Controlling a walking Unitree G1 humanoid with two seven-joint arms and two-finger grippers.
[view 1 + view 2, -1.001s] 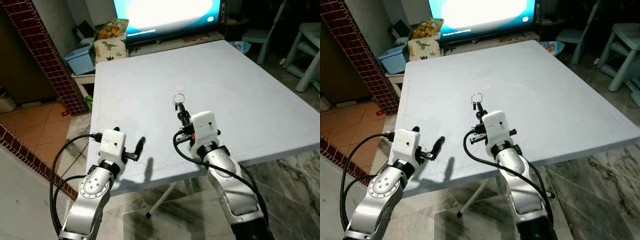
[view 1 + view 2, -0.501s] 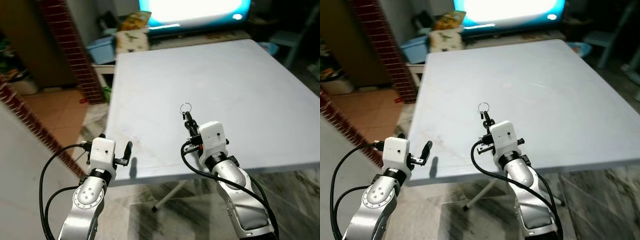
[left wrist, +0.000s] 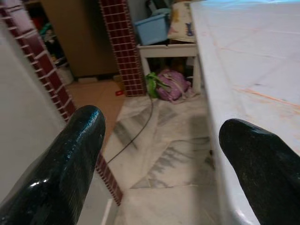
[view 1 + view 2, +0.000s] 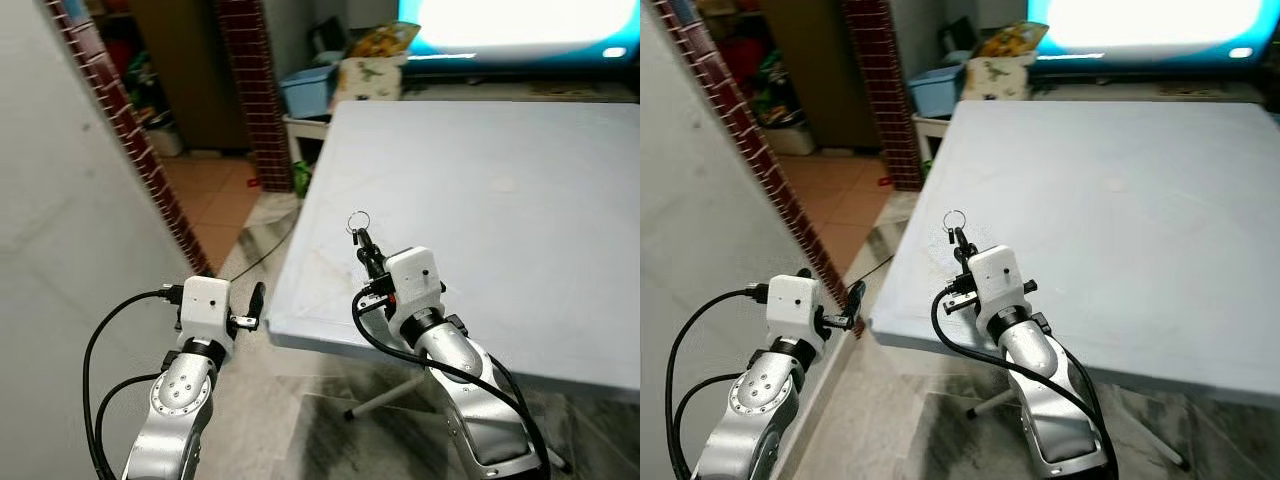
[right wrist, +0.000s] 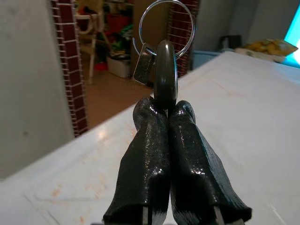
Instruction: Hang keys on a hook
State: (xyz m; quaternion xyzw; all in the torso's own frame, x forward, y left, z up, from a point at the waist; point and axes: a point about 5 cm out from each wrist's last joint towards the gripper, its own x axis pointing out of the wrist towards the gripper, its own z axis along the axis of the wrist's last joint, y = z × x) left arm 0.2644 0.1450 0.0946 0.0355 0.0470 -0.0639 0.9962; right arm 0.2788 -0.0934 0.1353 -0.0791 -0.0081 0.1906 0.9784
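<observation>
My right gripper [image 4: 364, 247] is shut on the keys [image 5: 165, 75], a dark key head with a small tag on a silver ring [image 4: 358, 222] that stands up above the fingertips. It is held over the near left corner of the white table [image 4: 520, 200]. My left gripper [image 4: 257, 300] is open, out past the table's left edge and over the floor, with nothing between its fingers [image 3: 70, 164]. I see no hook in these frames.
A grey wall [image 4: 70, 230] with a red-brick tiled edge [image 4: 130, 150] is close on my left. A brick pillar [image 4: 255, 90], a blue bin [image 4: 308, 90] and a bright TV screen [image 4: 520, 25] are behind the table. Marble floor [image 4: 290, 420] lies below.
The whole view has swung left: the grey wall now fills the left side and the table sits further right. My right gripper still holds the keys; the left gripper is off the table's edge.
</observation>
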